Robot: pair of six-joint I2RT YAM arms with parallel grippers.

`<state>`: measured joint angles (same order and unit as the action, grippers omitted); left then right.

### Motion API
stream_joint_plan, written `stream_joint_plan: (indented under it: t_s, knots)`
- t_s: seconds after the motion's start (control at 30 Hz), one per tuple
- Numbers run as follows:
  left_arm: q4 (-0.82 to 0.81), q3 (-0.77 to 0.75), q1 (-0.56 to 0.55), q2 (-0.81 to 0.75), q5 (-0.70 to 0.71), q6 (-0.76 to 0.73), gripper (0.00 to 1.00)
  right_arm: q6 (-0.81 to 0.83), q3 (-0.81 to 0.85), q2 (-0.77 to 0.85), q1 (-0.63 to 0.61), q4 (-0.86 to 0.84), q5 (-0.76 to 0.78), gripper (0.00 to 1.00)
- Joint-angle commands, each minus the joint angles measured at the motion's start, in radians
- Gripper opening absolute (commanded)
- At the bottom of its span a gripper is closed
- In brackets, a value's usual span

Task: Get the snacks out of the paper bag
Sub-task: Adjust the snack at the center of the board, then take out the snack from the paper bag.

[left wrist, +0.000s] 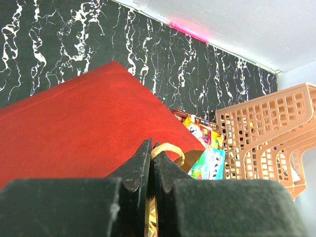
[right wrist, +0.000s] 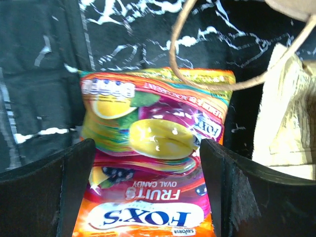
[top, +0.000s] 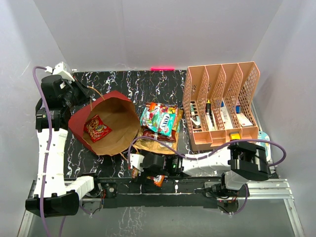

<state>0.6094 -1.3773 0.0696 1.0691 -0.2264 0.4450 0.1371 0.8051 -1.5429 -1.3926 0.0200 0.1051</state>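
One red snack [top: 97, 128] lies in the bag [top: 121, 116], held tilted open by the left gripper [left wrist: 152, 148] pinching its handle [left wrist: 169, 147]; right gripper [right wrist: 147, 148], wide astride an orange snack [right wrist: 148, 212] outside, likely unloading; next: reach inside.

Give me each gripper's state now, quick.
Left gripper: shut, pinching the handle of the red paper bag.
Right gripper: open, fingers either side of the Fox's Fruits candy packet.
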Motion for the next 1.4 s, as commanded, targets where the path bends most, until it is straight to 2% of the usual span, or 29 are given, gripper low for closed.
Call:
stream_joint_plan:
  t_s: [0.0,0.23,0.4,0.47,0.7,0.77,0.87,1.0,1.07,1.13,1.23,1.37]
  knots:
    - [-0.004,-0.028,-0.001,-0.006,-0.015,-0.008,0.00,0.041,-0.011,-0.024,-0.003,-0.073,0.166,0.90]
    - [-0.004,-0.028,-0.002,-0.008,-0.018,-0.008,0.00,0.025,-0.020,-0.007,0.048,-0.054,0.345,0.85]
    - [-0.008,-0.012,-0.003,-0.017,-0.020,-0.007,0.00,0.019,-0.017,0.041,0.065,-0.040,0.398,0.85]
    - [-0.006,-0.008,-0.002,-0.022,-0.022,-0.007,0.00,0.046,-0.009,0.069,0.066,-0.021,0.356,0.85]
    - [-0.011,0.020,-0.003,-0.044,-0.016,-0.012,0.00,0.219,-0.034,0.307,0.063,-0.057,-0.200,0.88]
    - [-0.014,0.028,-0.003,-0.051,-0.014,-0.015,0.00,0.240,-0.021,0.320,0.063,-0.118,-0.221,0.89]
    - [-0.013,0.030,-0.003,-0.062,-0.009,-0.020,0.00,0.286,0.042,0.254,0.064,-0.194,-0.191,0.91]
    - [-0.011,0.024,-0.007,-0.067,-0.010,-0.022,0.00,0.340,0.233,0.039,0.065,-0.209,-0.028,0.89]
    - [-0.009,0.022,-0.009,-0.069,-0.011,-0.024,0.00,0.439,0.293,-0.051,0.075,-0.266,0.021,0.89]
    - [-0.005,0.022,-0.015,-0.075,-0.007,-0.024,0.00,0.535,0.344,-0.122,0.111,-0.303,-0.045,0.88]
    - [0.000,0.038,-0.028,-0.094,-0.004,-0.028,0.00,0.674,0.480,-0.231,0.173,-0.213,-0.224,0.81]
    - [-0.008,0.073,-0.034,-0.120,0.005,-0.023,0.00,0.907,0.553,-0.353,0.227,-0.157,-0.356,0.79]
